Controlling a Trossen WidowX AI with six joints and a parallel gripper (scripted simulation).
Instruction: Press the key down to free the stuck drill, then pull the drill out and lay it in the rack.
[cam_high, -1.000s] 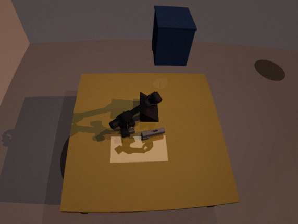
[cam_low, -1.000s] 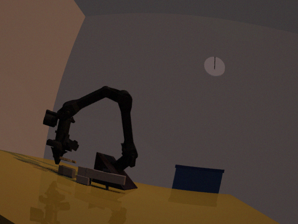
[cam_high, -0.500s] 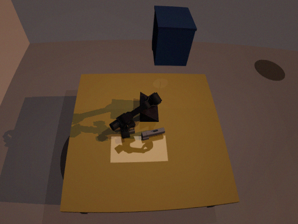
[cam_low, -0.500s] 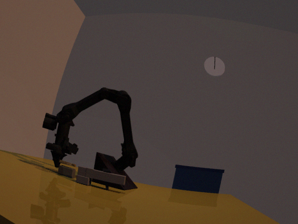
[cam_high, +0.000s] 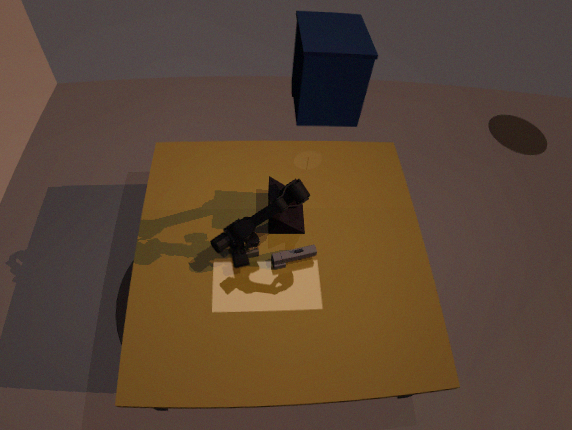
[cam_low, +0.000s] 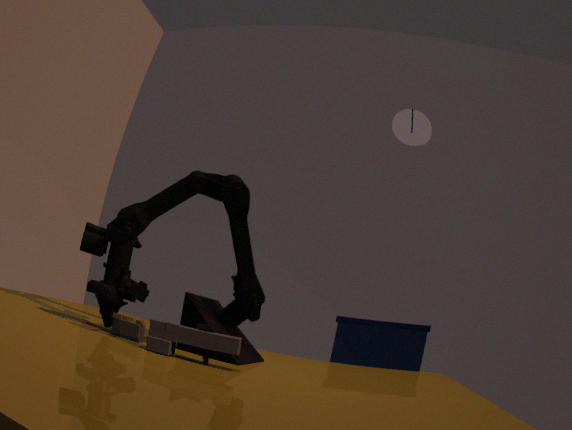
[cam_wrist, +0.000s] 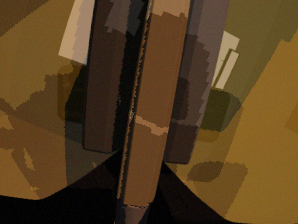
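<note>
My gripper (cam_low: 108, 324) (cam_wrist: 137, 157) is shut on the drill and points down beside the rack's end. The drill (cam_wrist: 152, 95) is a long brown bar in the wrist view. It runs lengthwise between the two grey walls of the rack (cam_wrist: 102, 90) (cam_low: 128, 330) (cam_high: 254, 253). In the exterior view it shows only faintly along the rack's top; whether it touches the bottom is hidden. In the top view the arm hides it. The grey holder (cam_high: 287, 257) (cam_low: 200, 337) stands apart from the rack, with a small dark part on top that may be the key.
The arm's dark wedge-shaped base (cam_high: 287, 222) (cam_low: 240, 352) stands behind the holder. A pale rectangle (cam_high: 300, 299) lies on the yellow table (cam_high: 280, 355) in front. A blue box (cam_high: 332, 90) (cam_low: 380, 345) stands beyond the table's far edge.
</note>
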